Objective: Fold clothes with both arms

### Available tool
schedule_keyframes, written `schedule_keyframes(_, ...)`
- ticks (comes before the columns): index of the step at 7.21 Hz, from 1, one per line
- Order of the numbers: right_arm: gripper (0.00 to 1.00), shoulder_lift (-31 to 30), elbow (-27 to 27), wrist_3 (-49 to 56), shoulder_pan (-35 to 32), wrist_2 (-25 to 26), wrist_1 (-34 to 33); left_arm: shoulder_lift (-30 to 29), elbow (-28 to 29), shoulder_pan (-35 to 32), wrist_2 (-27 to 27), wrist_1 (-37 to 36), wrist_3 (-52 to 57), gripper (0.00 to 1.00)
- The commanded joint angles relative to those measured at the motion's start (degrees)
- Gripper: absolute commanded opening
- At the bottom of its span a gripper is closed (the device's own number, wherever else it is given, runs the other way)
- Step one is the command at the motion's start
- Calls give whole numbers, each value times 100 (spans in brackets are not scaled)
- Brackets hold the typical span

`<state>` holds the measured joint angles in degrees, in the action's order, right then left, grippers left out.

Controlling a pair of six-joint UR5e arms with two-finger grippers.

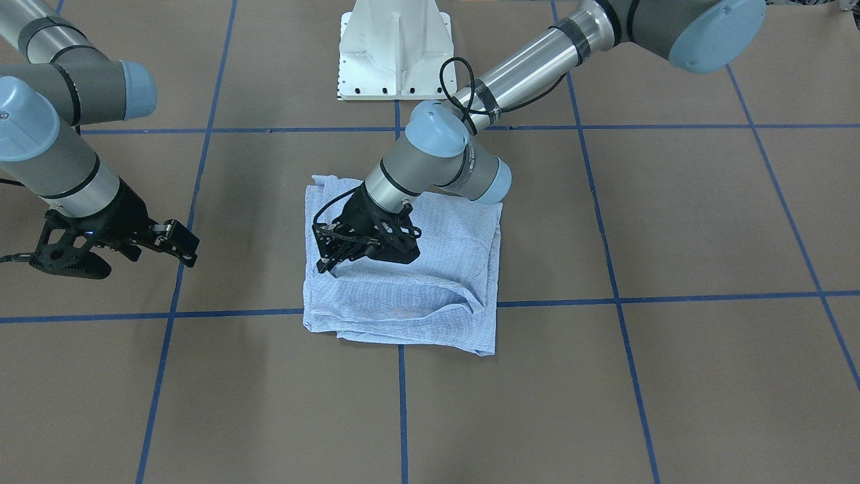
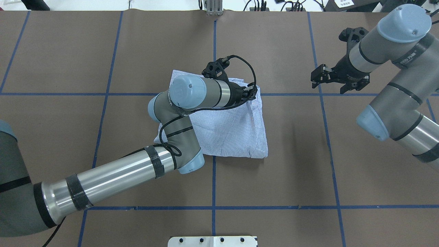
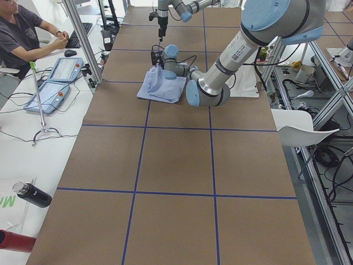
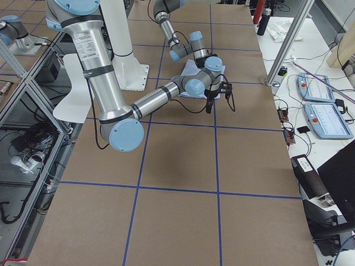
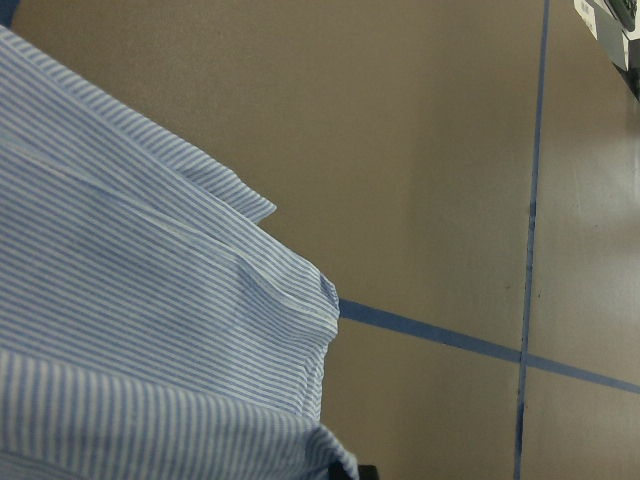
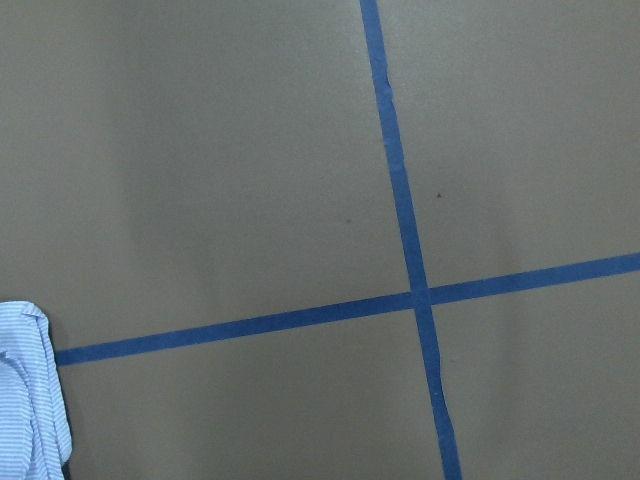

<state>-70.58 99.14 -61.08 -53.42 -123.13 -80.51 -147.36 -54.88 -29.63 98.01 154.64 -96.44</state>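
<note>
One folded shirt (image 1: 430, 296) is laid on the table (image 1: 672, 376) just before the base (image 1: 395, 47). The left gripper's (image 1: 327, 265) fingers are drawn together, tips set on the cloth's right side; whether cloth is pinched cannot be told. The right gripper (image 1: 158, 250) is held spread, well right of the base, clear of the shirt.

— What hems in the left fingers (image 1: 327, 261)?
— The folded shirt (image 1: 416, 302) lies under and around them, and the left arm (image 1: 437, 168) looms behind.
— And the right fingers (image 1: 180, 243)?
— Bare bench (image 1: 235, 222) beneath and all round them; the shirt is well apart.
</note>
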Motion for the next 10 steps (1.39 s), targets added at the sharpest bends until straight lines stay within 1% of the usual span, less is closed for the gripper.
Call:
schedule_keyframes(1, 100, 10, 0, 0, -10, -1, 0, -4, 39, -17, -361, 180, 3, 100)
schedule_keyframes(3, 100, 10, 0, 0, -19, -10, 9, 5, 30, -174, -353, 199, -15, 100)
schedule_keyframes(5, 100, -25, 148, 105, -45, -27, 17, 110, -39, -463, -248, 129, -6, 100)
schedule_keyframes(6, 100, -121, 306, 184, -124, -27, 0, 363, -197, -735, 222, 32, 29, 100)
schedule_keyframes(7, 100, -514, 568, 524, -307, -27, -9, 862, -764, -1094, 827, -177, 151, 100)
schedule_keyframes(8, 100, -840, 693, 1041, -501, -36, -35, 1267, -1265, -1428, 1321, -484, 500, 100)
schedule_keyframes(9, 100, -1043, 685, 1464, -642, -36, -44, 1619, -1792, -1736, 1604, -1035, 965, 100)
schedule_keyframes(10, 100, -1228, 685, 1964, -835, -36, -62, 2066, -2511, -2009, 1633, -1815, 1701, 100)
